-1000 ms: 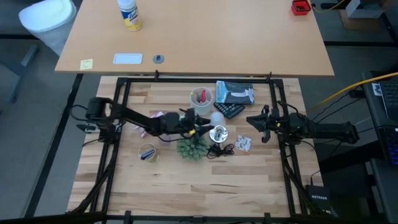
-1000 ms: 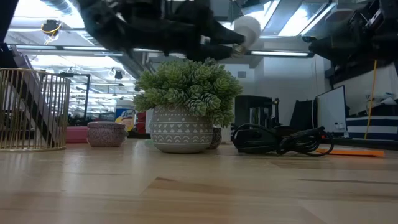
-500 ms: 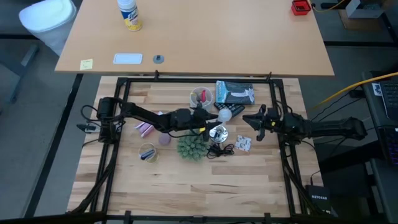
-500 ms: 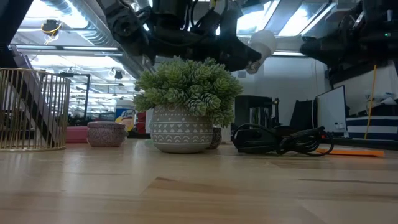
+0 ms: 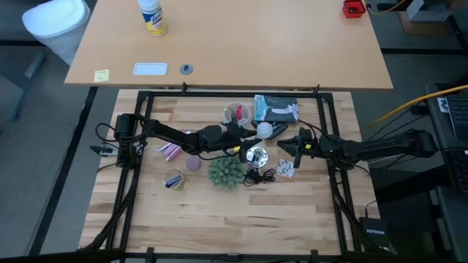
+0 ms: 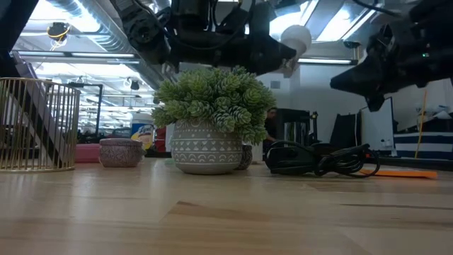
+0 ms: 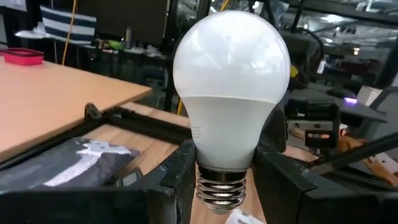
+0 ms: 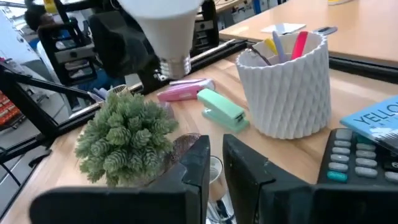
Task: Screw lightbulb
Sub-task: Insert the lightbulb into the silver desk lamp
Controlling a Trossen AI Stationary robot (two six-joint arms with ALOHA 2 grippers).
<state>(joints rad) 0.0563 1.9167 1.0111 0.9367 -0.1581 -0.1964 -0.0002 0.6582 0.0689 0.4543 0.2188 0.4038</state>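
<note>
Aloft, the left claw (image 5: pixel 248 135) grasps the lightbulb (image 5: pixel 264 131) by its base, dome upward, the right claw nearly closed

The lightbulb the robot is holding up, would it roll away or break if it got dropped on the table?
Probably both. The lightbulb is round and smooth, so it would likely roll. Its thin-looking white shell may crack. The left gripper grips only its narrow neck above the metal screw base, so it might slip.
</note>
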